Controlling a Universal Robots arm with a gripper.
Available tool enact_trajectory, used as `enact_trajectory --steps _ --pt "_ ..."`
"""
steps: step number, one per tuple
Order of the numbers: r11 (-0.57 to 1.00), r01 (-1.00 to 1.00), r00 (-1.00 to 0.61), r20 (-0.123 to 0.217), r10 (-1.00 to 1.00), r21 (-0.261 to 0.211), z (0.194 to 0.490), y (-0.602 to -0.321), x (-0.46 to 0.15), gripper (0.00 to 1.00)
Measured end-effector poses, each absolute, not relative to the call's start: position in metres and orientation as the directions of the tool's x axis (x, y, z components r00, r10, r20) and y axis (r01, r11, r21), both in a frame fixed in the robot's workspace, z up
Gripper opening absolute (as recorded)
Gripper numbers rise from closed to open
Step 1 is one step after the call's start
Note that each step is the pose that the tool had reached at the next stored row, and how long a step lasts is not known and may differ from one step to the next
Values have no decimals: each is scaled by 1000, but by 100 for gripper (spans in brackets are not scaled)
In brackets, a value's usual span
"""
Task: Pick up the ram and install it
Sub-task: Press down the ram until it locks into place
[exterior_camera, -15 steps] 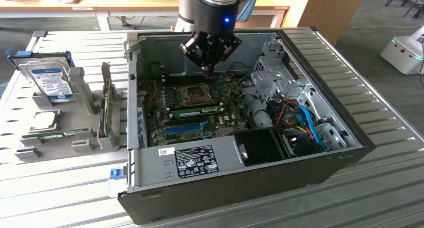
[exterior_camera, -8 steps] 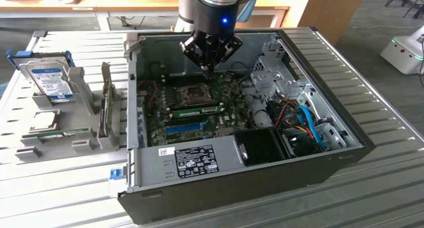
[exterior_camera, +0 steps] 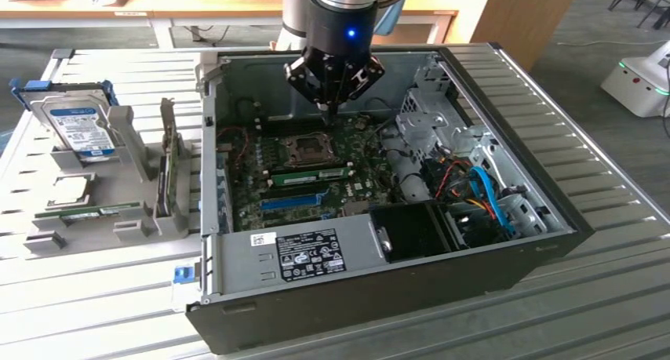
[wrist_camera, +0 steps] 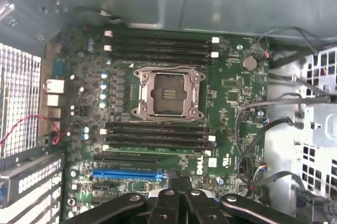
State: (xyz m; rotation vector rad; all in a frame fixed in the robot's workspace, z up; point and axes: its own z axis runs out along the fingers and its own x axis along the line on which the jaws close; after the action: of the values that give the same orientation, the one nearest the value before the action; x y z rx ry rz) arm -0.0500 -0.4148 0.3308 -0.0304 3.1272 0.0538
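Ram (exterior_camera: 309, 174) sits seated in its motherboard (wrist_camera: 158, 113) slot, gripper (exterior_camera: 329, 107) hovering above, jaws together and empty, installing apparently complete.

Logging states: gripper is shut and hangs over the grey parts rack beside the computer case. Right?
Not quite. The gripper is shut, but it hangs over the open computer case, above the motherboard, not over the grey parts rack, which stands beside the case. The exterior view shows this.
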Motion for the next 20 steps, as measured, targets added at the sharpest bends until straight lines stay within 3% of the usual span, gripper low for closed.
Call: enact_trajectory --steps 20 --pt "999 30 -999 -14 31 34 330 -415 -55 10"
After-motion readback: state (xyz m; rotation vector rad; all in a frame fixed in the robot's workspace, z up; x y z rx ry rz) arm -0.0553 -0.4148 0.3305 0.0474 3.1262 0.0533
